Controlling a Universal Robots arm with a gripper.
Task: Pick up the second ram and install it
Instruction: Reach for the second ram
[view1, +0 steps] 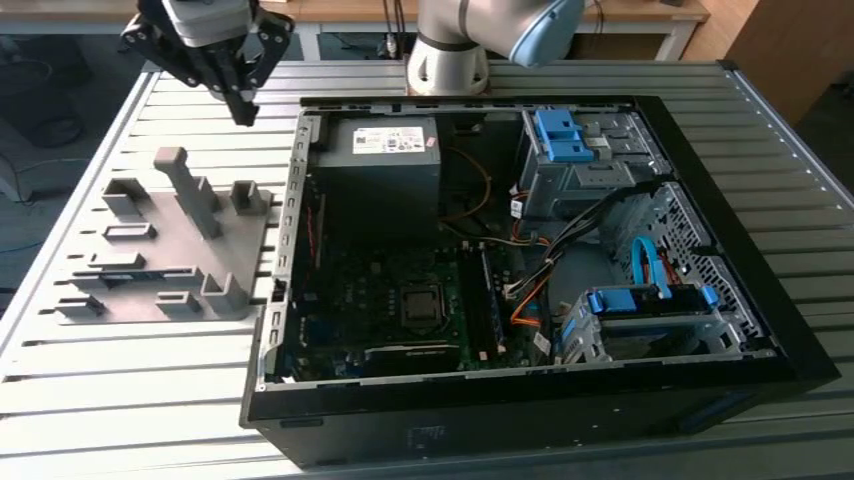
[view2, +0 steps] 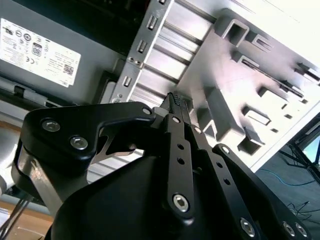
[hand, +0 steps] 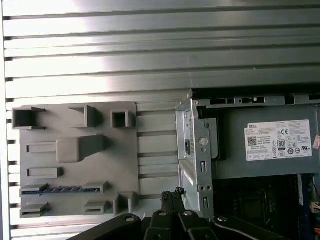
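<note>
The second ram (hand: 59, 189) is a thin dark blue-green stick lying on edge between two grey blocks of the grey holder plate (hand: 127, 150), in a slot at one edge of the plate. In the exterior view the second ram (view1: 118, 272) lies low on the holder plate (view1: 247, 250), toward that view's left. My gripper (view1: 244, 112) hangs above the table beyond the plate's far end, well away from the stick. Its black fingers (view2: 176, 102) are shut tip to tip with nothing between them; the gripper (hand: 172, 196) also appears in the first wrist view.
The open computer case (view1: 787, 360) stands right of the plate, with the grey power supply (view1: 380, 160) at its back and the motherboard (view1: 387, 300) below it. A stick (view1: 489, 295) stands in a motherboard slot. Tall grey holder posts (view1: 187, 190) rise from the plate. The slatted table (view1: 107, 400) surrounds everything.
</note>
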